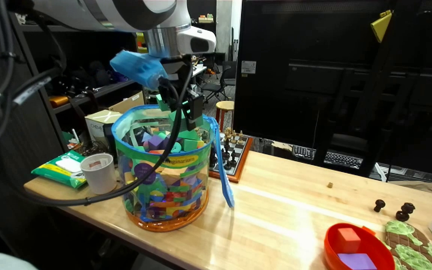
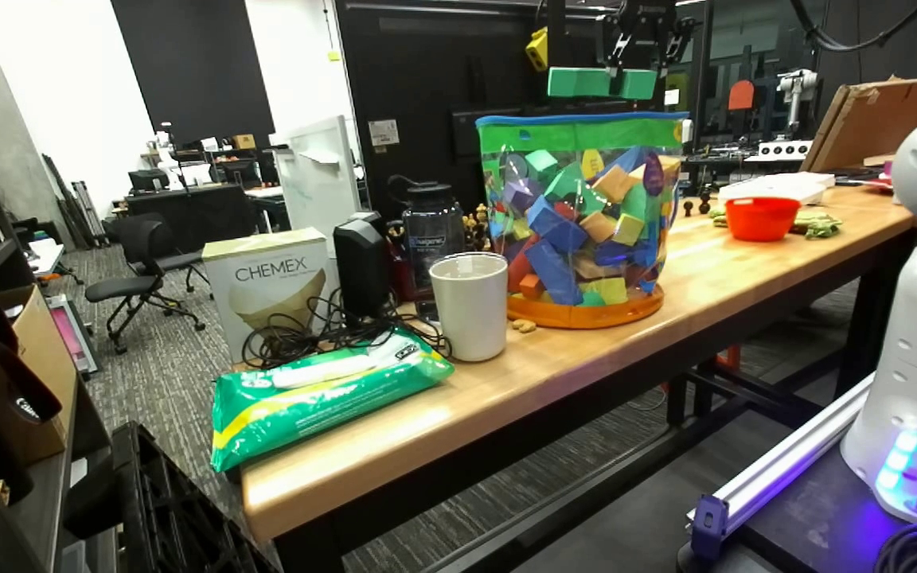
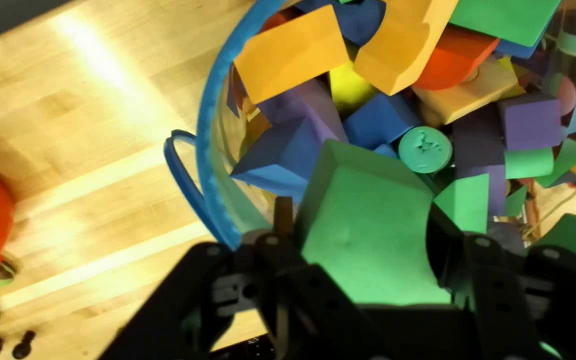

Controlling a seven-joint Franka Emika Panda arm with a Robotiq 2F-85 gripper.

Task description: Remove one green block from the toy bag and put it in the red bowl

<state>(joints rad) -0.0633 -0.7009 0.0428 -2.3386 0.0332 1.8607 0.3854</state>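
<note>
We find the pincer [image 3: 360,227] over the mouth of the toy bag [image 2: 570,134], gripping the green block [image 2: 578,83] from two sides and spread only as far as the block's width. In an exterior view the block lies roughly level in the grip, above the bag's blue rim, a gap showing between. In the wrist view we look past the block onto the bag's contents, among them an orange-yellow block [image 3: 290,60], a purple cube [image 3: 530,122] and a round teal piece [image 3: 425,149]. A blue strap [image 1: 226,187] hangs down outside the bag.

We note the red bowl [image 1: 381,247] on the table [image 1: 276,187], well apart from the bag in both exterior views. Inside it: an orange-red cube [image 1: 349,240] and a purple block [image 1: 357,261]. A leaf-patterned pad [image 1: 413,251] lies just beside the bowl, with dark chess pieces [image 1: 379,205] near.

Around the bag we record a chessboard [image 1: 243,159] bearing pieces, a white mug [image 2: 470,314] and a Chemex carton [image 2: 259,282]. A green packet [image 2: 331,406] lies at the table's end, black cable [image 2: 275,342] tangled beside it.
</note>
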